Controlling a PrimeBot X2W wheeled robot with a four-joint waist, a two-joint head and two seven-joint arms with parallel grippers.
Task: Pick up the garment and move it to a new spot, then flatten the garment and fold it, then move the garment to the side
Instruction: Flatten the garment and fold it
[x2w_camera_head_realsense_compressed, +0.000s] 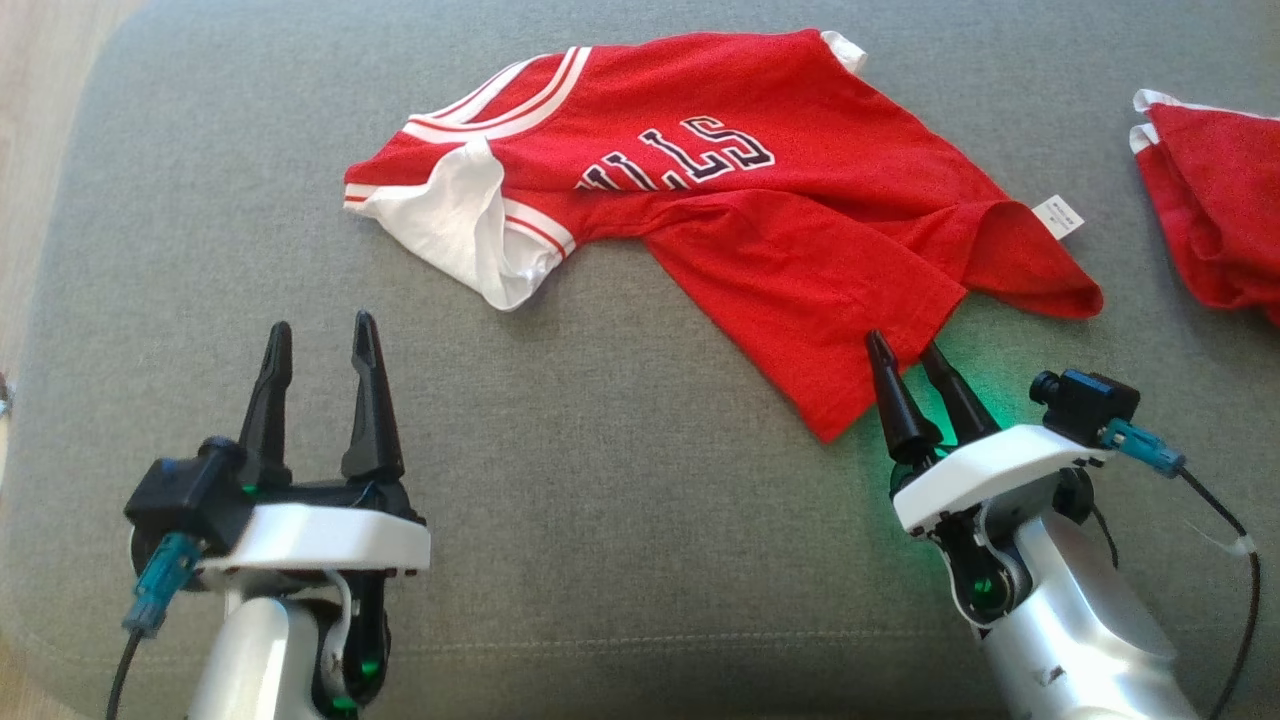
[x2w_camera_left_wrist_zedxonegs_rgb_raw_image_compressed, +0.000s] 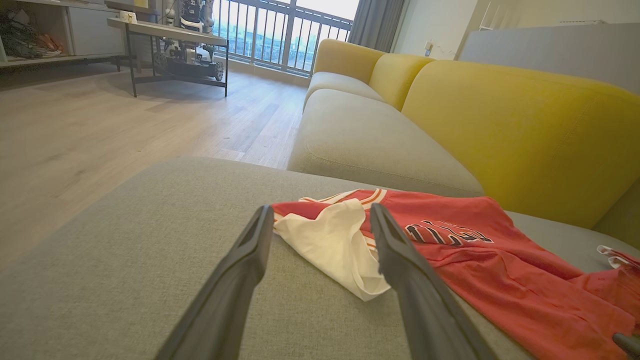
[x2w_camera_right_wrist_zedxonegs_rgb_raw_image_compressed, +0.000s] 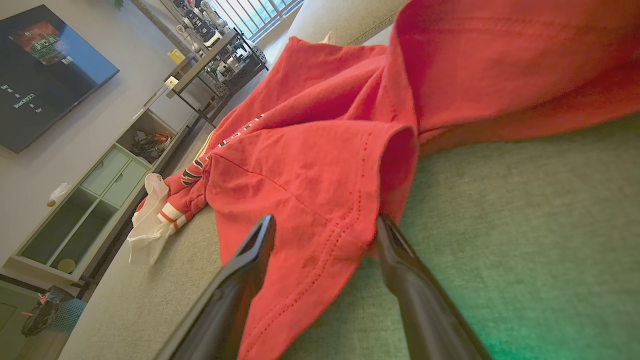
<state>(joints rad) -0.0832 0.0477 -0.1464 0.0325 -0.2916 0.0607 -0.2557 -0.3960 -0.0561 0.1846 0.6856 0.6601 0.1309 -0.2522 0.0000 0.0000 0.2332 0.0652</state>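
Our right claw (x2w_camera_head_realsense_compressed: 906, 348) is spread wide, its fingers astride the shirt's (x2w_camera_head_realsense_compressed: 760, 200) bottom hem (x2w_camera_right_wrist_zedxonegs_rgb_raw_image_compressed: 320, 245), with one tip against the fold. Our left claw (x2w_camera_head_realsense_compressed: 320, 325) is spread too. It sits apart from the cloth and points toward the white sleeve (x2w_camera_head_realsense_compressed: 450, 220). The shirt lies crumpled on the grey cushion (x2w_camera_head_realsense_compressed: 600, 520), and a second red garment (x2w_camera_head_realsense_compressed: 1215, 210) lies well off to the right. To lift cleanly, we should ease the right claw in until both hem layers sit deep between the fingers, then close. The left should take the sleeve side, so that we raise both ends level and nothing drags.
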